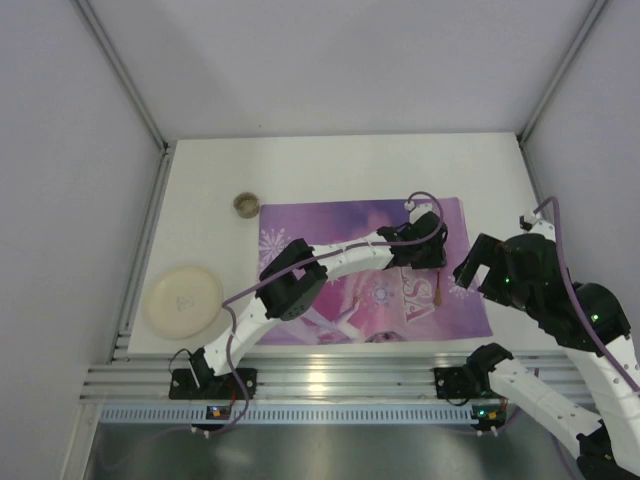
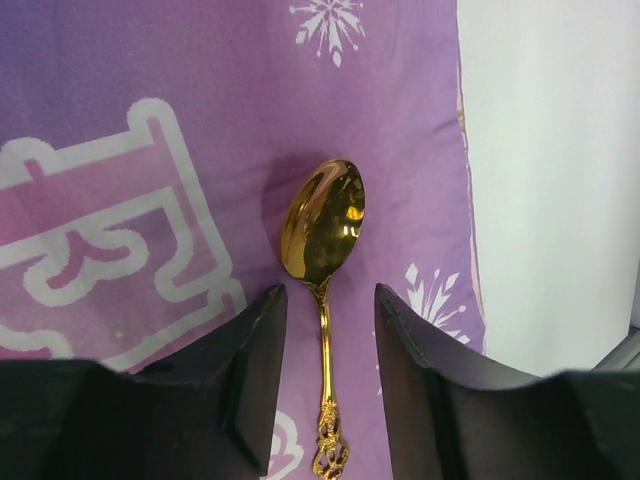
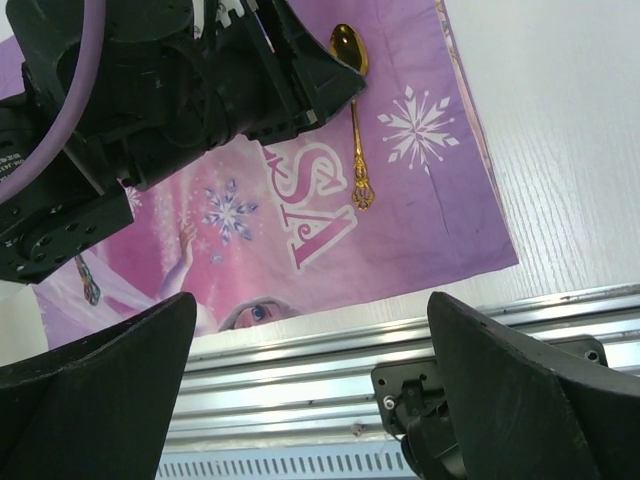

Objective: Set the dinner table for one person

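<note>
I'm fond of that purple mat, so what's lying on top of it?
A gold spoon lies near the right edge of the purple mat, between the parted fingers of the left gripper. The left arm reaches over the mat's middle, hiding whatever lies beneath it.

Reaching long and diagonal with the left arm (image 1: 335, 262), from the near-left base out to the right, elbow kinked midway. Pointing the left gripper (image 1: 428, 243) downward at the far end, jaws parted to a middling gap, dark fingers (image 2: 255, 370) level with each other. On the other side, folding the right arm (image 1: 590, 315) up and back over its base, aiming the right gripper (image 1: 478, 268) left, close beside the left wrist, jaws thrown wide.
</note>
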